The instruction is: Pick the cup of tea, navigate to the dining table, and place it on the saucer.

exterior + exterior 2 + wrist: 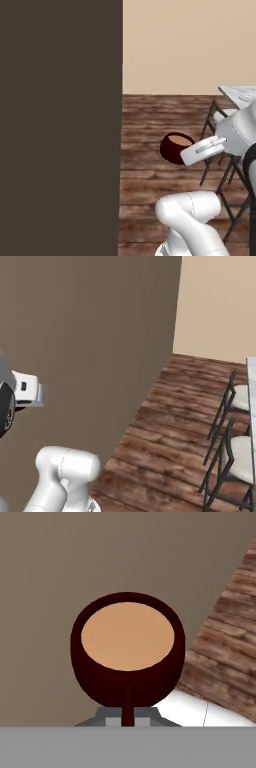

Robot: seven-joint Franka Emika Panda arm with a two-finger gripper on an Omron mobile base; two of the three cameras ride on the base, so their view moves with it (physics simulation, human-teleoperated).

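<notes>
Here the cup of tea [127,649] holds tan liquid [128,636].

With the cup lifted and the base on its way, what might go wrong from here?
1. The cup of tea is full nearly to the brim and the gripper, shut, seems to hold it only by the thin handle; a jolt could spill tea or let the cup swing.
2. The dark wall stands close beside the cup; a wide arm swing might hit it.
3. Stools line the dining table, so the base may be kept back, forcing a long reach.
</notes>
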